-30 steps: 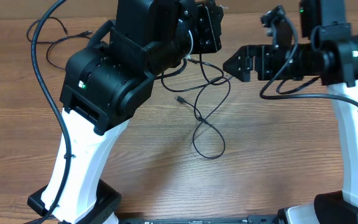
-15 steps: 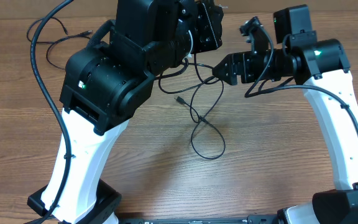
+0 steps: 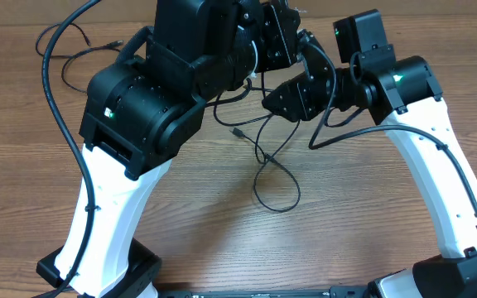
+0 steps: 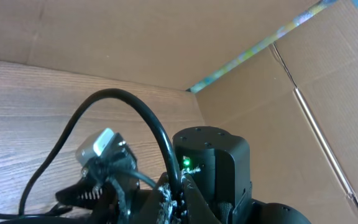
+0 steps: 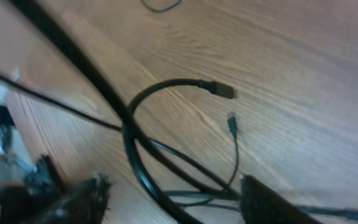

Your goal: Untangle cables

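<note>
Several thin black cables lie tangled on the wooden table, with a loop toward the front and a small plug at its left. My left gripper is raised at the back and shut on a black cable, which arcs up from between its pads. My right gripper reaches in from the right, just below the left one. In the right wrist view its fingers stand apart, with crossing cables between them. Two plug ends lie beyond.
More thin cables lie at the back left of the table. A thick arm cable runs down the left side. The bulky left arm covers the table's middle left. Cardboard walls stand behind the table.
My right arm has swung left and in toward the tangle under the left gripper, and its jaws have narrowed. The left arm and its grip have not moved.
</note>
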You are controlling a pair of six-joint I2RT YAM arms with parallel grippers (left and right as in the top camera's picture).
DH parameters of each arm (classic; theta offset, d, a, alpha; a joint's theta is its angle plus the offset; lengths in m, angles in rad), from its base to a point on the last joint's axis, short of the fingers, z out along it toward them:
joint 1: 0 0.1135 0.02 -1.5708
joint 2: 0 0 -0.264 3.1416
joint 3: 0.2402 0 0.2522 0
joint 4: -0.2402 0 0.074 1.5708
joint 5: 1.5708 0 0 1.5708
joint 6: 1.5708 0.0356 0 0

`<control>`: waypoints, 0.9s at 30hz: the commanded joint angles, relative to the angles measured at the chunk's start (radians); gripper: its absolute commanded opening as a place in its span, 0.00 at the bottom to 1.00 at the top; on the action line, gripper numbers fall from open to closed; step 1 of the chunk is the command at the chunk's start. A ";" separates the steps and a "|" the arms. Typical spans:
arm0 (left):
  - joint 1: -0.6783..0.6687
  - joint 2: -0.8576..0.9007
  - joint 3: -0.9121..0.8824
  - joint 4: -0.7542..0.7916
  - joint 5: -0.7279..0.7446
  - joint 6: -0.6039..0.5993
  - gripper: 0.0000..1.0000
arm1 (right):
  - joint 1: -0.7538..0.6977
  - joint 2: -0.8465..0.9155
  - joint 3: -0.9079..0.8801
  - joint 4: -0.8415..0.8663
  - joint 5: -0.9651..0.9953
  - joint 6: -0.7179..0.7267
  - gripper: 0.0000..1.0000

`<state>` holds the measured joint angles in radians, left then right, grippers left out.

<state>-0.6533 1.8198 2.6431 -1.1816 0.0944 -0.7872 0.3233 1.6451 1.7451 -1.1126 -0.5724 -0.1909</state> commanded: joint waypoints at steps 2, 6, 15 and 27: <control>-0.002 -0.009 0.002 0.005 0.009 -0.013 0.04 | -0.002 0.001 -0.005 0.003 -0.005 0.004 0.31; -0.002 -0.009 0.002 0.004 0.006 -0.012 0.04 | -0.002 0.001 -0.005 -0.002 -0.005 0.008 0.04; -0.001 -0.009 0.002 -0.150 -0.304 0.051 0.04 | -0.003 0.001 -0.005 -0.095 0.278 0.361 0.04; 0.114 -0.009 0.002 -0.494 -0.691 0.047 0.04 | -0.086 0.001 -0.005 -0.229 0.739 0.749 0.04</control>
<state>-0.6079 1.8198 2.6431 -1.6501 -0.4438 -0.7517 0.2802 1.6451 1.7443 -1.3334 0.0544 0.4572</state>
